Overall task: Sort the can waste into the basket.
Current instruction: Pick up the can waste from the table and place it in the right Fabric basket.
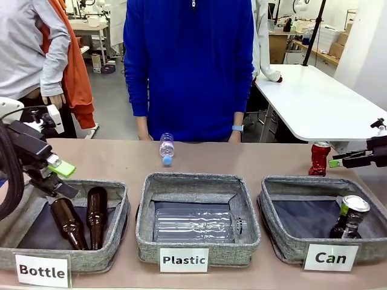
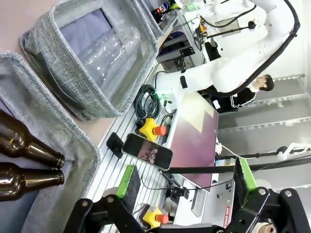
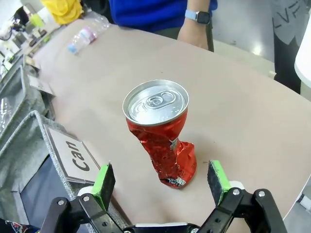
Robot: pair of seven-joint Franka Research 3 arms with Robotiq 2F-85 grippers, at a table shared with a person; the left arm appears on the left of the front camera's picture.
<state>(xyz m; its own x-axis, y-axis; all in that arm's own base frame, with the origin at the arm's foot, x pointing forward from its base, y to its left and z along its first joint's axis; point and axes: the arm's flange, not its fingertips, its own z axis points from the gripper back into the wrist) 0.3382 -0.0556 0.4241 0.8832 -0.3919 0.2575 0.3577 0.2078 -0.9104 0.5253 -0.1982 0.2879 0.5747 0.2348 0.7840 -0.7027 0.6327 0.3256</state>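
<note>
R fingers [image 3: 217,180] apart nr red can [image 3: 163,141] | L fingers [image 2: 128,180] apart, empty

table [image 1: 109,160]: baskets [image 1: 284,244], red can [image 1: 319,159], bottle [image 1: 167,148]

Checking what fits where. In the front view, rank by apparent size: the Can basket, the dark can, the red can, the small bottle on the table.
1. Can basket, clearly largest.
2. dark can, though it sits nearer the camera.
3. red can and small bottle look alike; the bottle lies end-on, so unranked.
</note>
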